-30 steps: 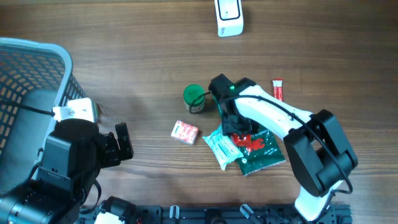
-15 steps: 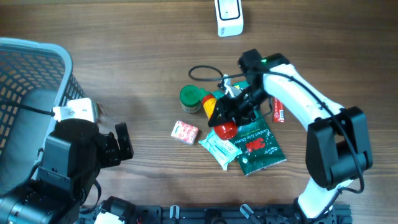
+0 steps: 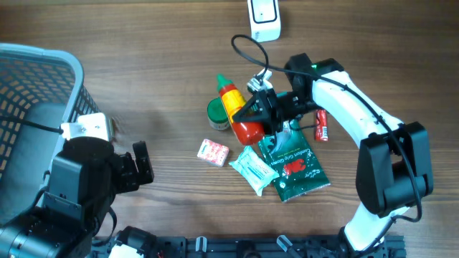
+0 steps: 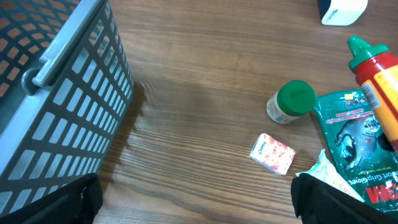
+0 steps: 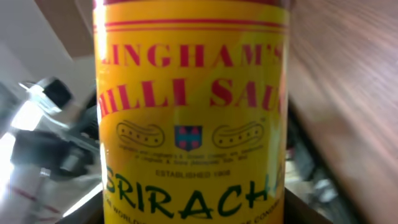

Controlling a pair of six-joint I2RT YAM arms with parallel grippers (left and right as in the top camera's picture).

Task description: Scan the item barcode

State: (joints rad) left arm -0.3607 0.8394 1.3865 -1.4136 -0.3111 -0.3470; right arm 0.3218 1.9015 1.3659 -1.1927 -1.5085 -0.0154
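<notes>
The item is a red chilli sauce bottle (image 3: 237,111) with a yellow label and green cap. My right gripper (image 3: 264,111) is shut on it and holds it above the table, cap pointing toward the far left. The yellow Sriracha label (image 5: 189,112) fills the right wrist view, and no barcode shows there. The bottle's cap end (image 4: 379,74) also shows at the right edge of the left wrist view. A white scanner (image 3: 264,18) stands at the far edge, apart from the bottle. My left gripper (image 3: 140,165) is open and empty near the front left.
A grey plastic basket (image 3: 36,79) fills the left side. Under and near the bottle lie a green-capped jar (image 3: 217,115), a small pink box (image 3: 213,151), a white-green pack (image 3: 252,169), a dark green packet (image 3: 294,161) and a red tube (image 3: 322,123).
My right gripper has lifted the sauce bottle off the pile and carried it toward the far side, closer to the scanner. The left arm has not moved.
</notes>
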